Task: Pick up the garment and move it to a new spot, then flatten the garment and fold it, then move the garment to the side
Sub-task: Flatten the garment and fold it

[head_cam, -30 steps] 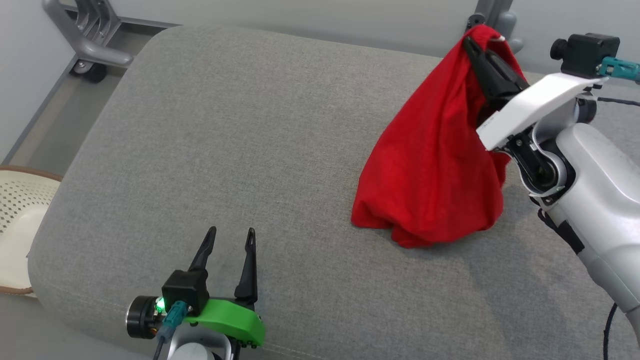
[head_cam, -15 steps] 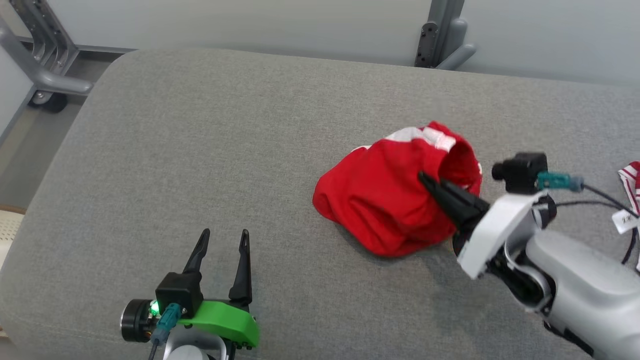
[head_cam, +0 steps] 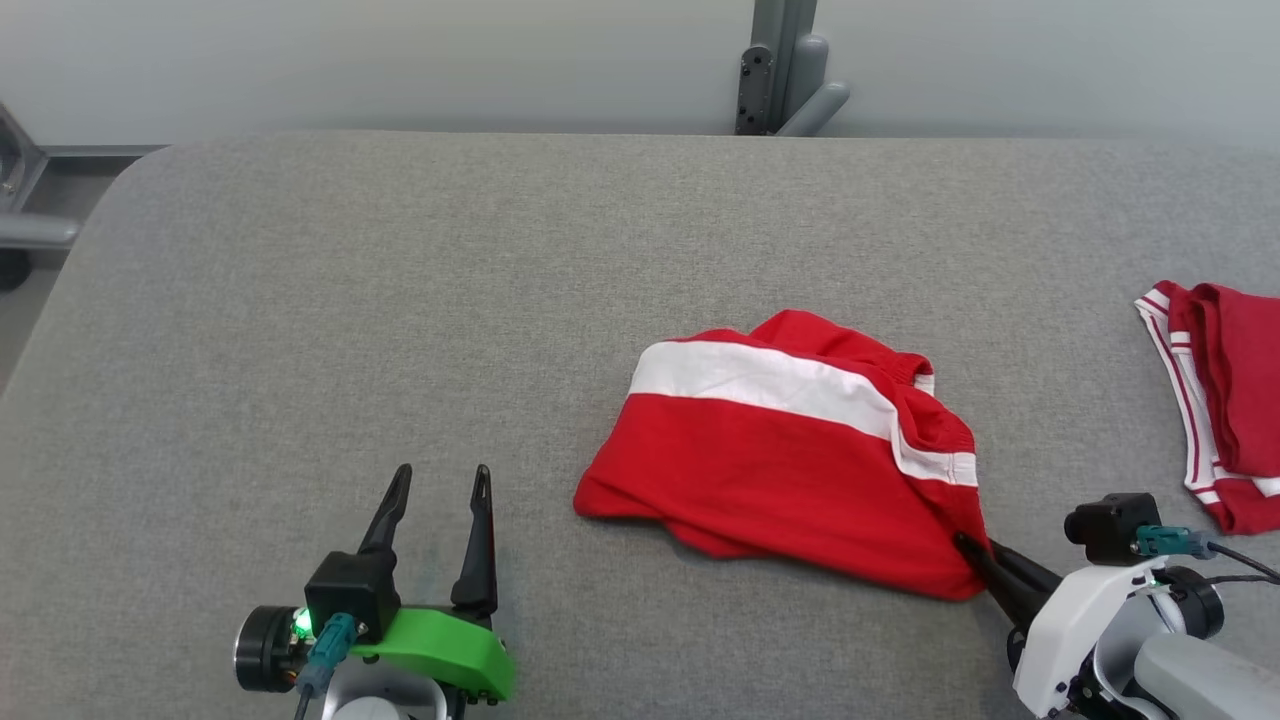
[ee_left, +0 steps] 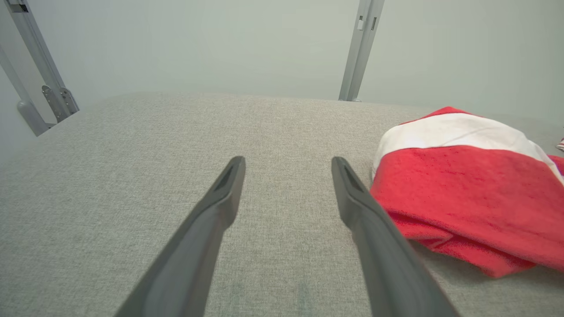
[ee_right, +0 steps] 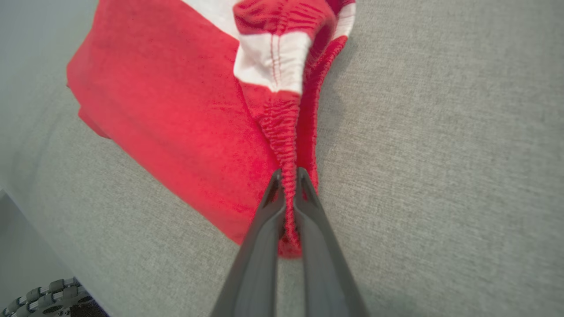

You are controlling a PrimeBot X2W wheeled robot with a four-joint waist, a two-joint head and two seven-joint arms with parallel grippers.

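The garment [head_cam: 790, 465] is a red pair of shorts with a white stripe, lying in a loose heap on the grey cushion [head_cam: 400, 300]. My right gripper [head_cam: 968, 546] is shut on its near right corner; the right wrist view shows the gathered waistband of the garment [ee_right: 176, 101] pinched between the two fingers of that gripper [ee_right: 287, 175]. My left gripper [head_cam: 436, 474] rests open at the lower left, well apart from the cloth. In the left wrist view the open left gripper [ee_left: 287, 162] points across bare cushion, with the garment [ee_left: 467, 189] to its right.
A second red and white garment [head_cam: 1215, 400] lies at the cushion's right edge. A grey metal post [head_cam: 780, 65] stands behind the far edge, and a metal frame [head_cam: 25, 210] at the far left. Bare cushion stretches left of the shorts.
My right gripper has come down and toward me with the garment, which hung in the air a second ago and now lies spread on the cushion. The head camera has turned right.
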